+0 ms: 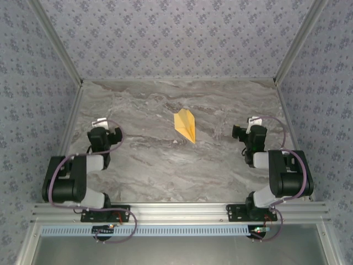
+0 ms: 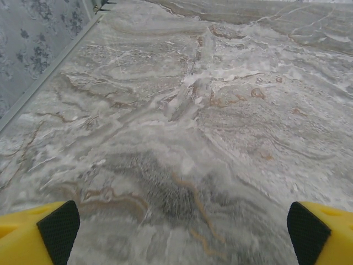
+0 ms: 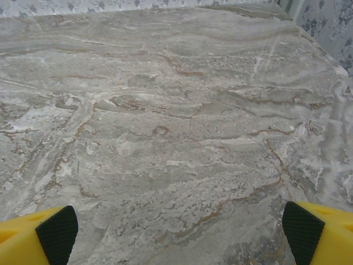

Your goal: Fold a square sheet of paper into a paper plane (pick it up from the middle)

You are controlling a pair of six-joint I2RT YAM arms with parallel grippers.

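Plane (image 1: pixel 185 125): folded, laid flat on the bench (image 1: pixel 143 160).
Left end effector (image 2: pixel 182 232): fingers apart, empty, well left of the plane.
Right end effector (image 3: pixel 179 232): fingers apart, empty, well right of the plane.
Risk: the light plane would probably be slid or creased if swept by an arm.
Containers: none identified.

Both wrist cams chop the fingers (image 2: pixel 27 240) off at the bottom edge. The left hand (image 2: pixel 183 234) runs out of frame at both lower corners, same deal with the right hand (image 3: pixel 182 232). From overhead the paper plane (image 1: pixel 185 125) is tiny, but you can still make out its folds. The worktop (image 2: pixel 248 16) goes blurry at the near end in the left wrist cam.
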